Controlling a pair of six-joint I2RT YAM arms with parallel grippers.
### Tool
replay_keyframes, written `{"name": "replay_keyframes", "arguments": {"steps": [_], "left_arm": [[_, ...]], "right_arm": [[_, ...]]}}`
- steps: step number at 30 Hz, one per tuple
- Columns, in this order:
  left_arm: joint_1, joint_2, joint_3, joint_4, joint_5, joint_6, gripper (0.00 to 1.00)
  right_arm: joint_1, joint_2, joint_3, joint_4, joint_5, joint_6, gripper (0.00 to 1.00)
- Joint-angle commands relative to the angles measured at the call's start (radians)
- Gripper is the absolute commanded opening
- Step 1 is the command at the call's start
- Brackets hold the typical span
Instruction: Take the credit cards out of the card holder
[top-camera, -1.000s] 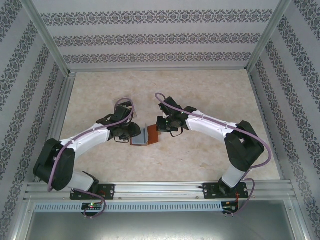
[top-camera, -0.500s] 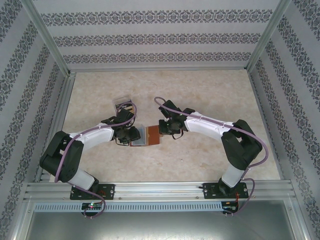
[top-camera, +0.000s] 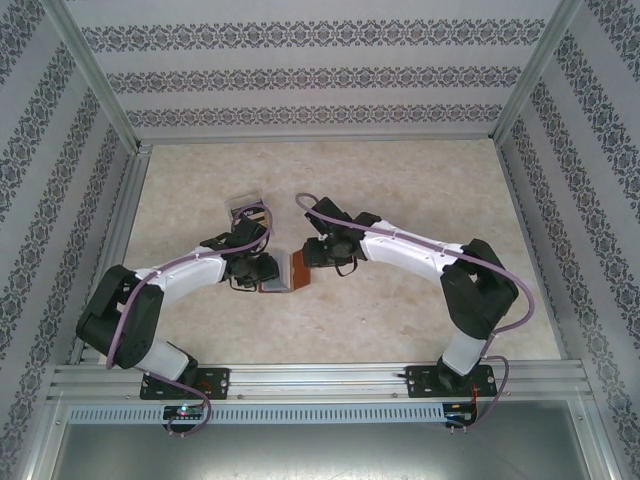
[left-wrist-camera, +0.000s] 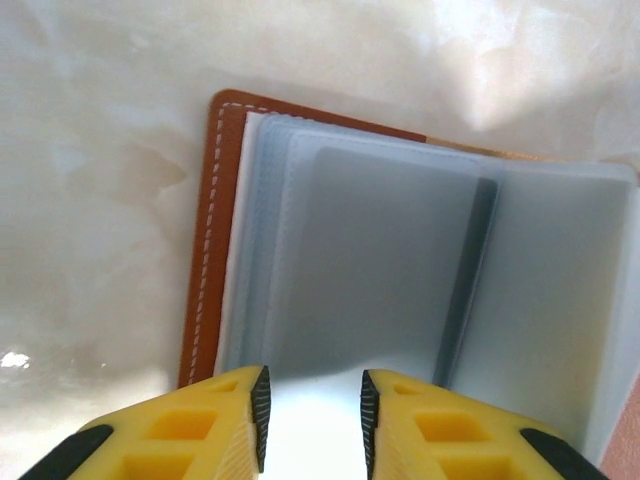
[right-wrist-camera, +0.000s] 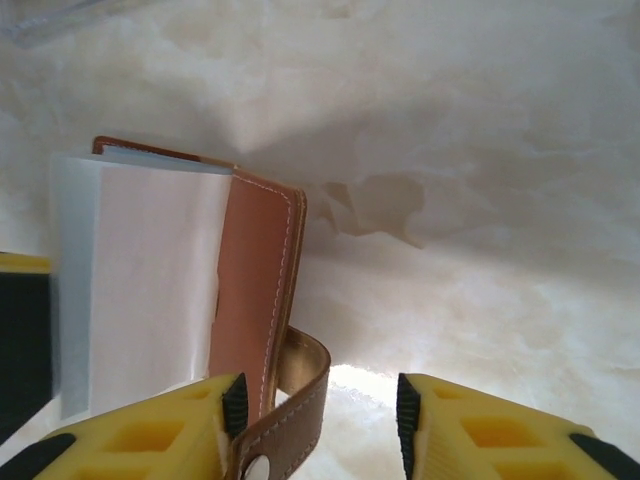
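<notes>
The card holder (top-camera: 285, 272) lies open approx. mid-table (top-camera: 420, 200), blue-grey sleeves showing. The left gripper (left-wrist-camera: 314, 420) is at the holder's left edge, fingers a little apart w/ a sleeve's near edge running into the gap; can't tell if it's pinched. The right gripper (right-wrist-camera: 320, 415) is at the holder's right side, jaws spread wide, w/ the holder's snap strap (right-wrist-camera: 290, 400) standing between them, close against one finger. A clear box (top-camera: 245, 208) sits just beyond the holder, to its far left.
</notes>
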Motion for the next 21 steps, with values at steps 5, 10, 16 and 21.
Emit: {"name": "replay_keyframes", "arguments": {"steps": [5,10,16,21], "left_arm": [[-0.004,-0.075,0.017,-0.098,-0.075,0.039,0.37],[0.013,-0.089,-0.013,-0.096,-0.081,0.032,0.40],[0.040,-0.092,-0.048,-0.027,-0.015,0.041,0.41],[0.041,-0.092,-0.066,0.070,0.055,0.027,0.40]], "right_arm": [[0.002,0.096,0.027,0.003,-0.029,-0.008,0.24],[-0.007,0.128,0.023,0.000,-0.026,-0.011,0.09],[-0.007,0.141,0.009,0.004,-0.023,-0.011,0.06],[-0.009,0.140,0.007,0.005,-0.025,-0.011,0.06]]}}
